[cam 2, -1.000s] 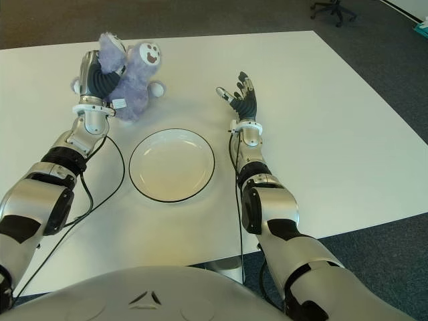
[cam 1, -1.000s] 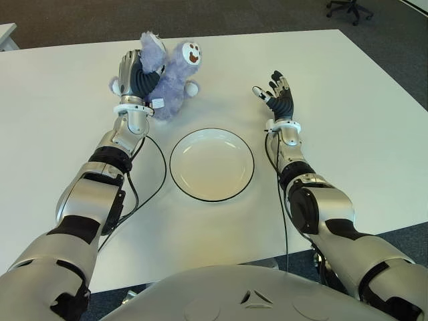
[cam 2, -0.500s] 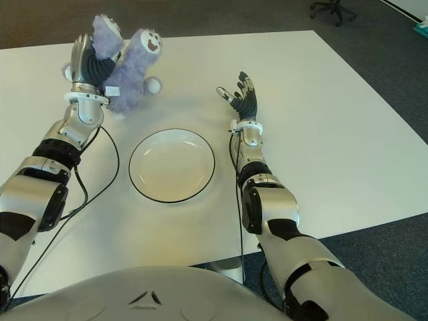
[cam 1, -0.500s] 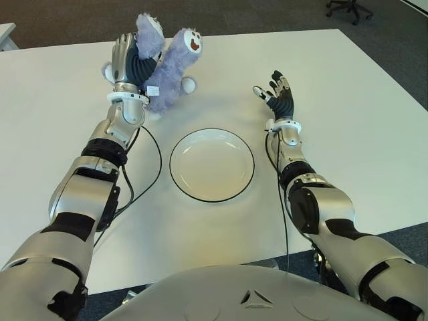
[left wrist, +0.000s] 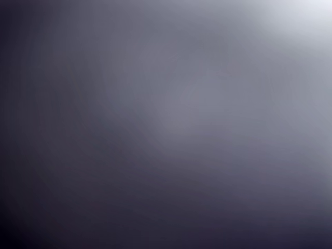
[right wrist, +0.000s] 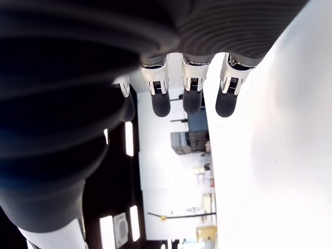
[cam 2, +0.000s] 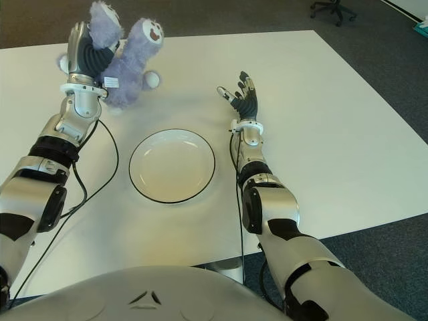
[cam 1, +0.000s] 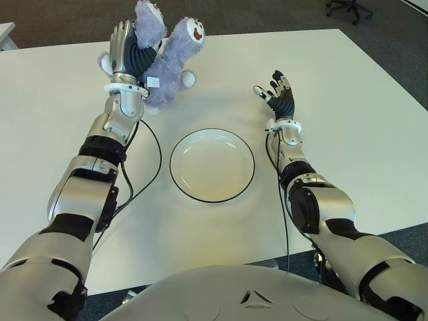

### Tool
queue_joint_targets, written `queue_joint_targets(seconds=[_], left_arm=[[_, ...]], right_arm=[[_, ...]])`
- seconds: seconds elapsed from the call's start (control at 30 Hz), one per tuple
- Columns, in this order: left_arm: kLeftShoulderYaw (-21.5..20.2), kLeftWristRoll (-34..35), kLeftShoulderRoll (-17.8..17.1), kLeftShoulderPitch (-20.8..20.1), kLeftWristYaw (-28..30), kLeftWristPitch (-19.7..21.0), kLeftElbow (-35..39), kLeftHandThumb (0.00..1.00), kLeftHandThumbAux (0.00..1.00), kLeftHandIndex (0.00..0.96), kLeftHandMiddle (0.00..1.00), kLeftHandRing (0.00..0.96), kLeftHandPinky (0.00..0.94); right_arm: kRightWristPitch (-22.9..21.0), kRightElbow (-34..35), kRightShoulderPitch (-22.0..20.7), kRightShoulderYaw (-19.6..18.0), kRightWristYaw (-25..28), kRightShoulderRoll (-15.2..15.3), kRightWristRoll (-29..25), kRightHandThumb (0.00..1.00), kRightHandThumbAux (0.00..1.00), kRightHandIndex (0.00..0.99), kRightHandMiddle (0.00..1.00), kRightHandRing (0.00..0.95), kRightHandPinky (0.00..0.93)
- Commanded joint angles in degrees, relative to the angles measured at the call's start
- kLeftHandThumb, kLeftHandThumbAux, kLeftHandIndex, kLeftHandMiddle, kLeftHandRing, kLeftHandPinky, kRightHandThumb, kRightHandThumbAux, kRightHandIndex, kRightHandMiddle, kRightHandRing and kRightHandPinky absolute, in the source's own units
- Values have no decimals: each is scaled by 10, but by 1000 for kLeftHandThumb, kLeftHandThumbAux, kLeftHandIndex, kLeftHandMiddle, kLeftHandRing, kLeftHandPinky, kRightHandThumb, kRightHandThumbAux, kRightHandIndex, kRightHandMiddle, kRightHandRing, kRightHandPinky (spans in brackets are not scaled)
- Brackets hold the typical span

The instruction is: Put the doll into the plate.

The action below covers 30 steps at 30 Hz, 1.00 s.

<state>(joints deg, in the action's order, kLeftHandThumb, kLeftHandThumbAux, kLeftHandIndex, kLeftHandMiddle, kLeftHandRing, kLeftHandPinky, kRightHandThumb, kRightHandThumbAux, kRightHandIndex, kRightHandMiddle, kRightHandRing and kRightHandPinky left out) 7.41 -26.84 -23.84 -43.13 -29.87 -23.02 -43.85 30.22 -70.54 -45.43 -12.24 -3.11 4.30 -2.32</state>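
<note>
A fluffy purple doll (cam 1: 172, 60) with white foot pads hangs in the air over the far left of the white table (cam 1: 348, 120), tilted, with a small tag at its side. My left hand (cam 1: 130, 57) is shut on it, fingers wrapped around its body. The left wrist view is filled by a grey blur. A white plate (cam 1: 212, 164) with a dark rim lies empty at the table's middle, nearer to me and to the right of the doll. My right hand (cam 1: 277, 90) stays right of the plate, fingers spread and holding nothing.
A black cable (cam 1: 150, 180) runs along my left arm beside the plate's left rim. Dark carpet surrounds the table, and an office chair (cam 1: 348, 8) stands at the far right.
My left hand has lifted the doll a little higher. The right hand and the plate have not moved.
</note>
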Motion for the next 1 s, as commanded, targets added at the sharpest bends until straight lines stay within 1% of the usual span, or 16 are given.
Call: queue_joint_targets(seconds=[0.03,0.3,0.57,0.9,1.0], left_arm=[[-15,18,-5,18,30,11,38,946,605,840,891,904,892],[-31,35,3,32,58,23,81,928,603,843,903,906,887],[-32,28,1,41,61,22,109,921,600,841,903,906,887],[-36,39,4,58,96,31,165,918,600,838,903,905,880],[-39,47,6,68,111,33,191,918,599,836,901,904,881]], right_arm=[[-33,-40,56,2,0,-8,5,90,785,87,42,36,79],[-34,-41,55,1,1,-7,5,106,787,86,44,37,81],[-34,-41,55,2,1,-7,6,91,778,82,40,35,78],[-35,-43,53,3,1,-6,6,91,786,82,42,34,78],[-35,-43,52,3,0,-7,6,94,786,87,44,35,80]])
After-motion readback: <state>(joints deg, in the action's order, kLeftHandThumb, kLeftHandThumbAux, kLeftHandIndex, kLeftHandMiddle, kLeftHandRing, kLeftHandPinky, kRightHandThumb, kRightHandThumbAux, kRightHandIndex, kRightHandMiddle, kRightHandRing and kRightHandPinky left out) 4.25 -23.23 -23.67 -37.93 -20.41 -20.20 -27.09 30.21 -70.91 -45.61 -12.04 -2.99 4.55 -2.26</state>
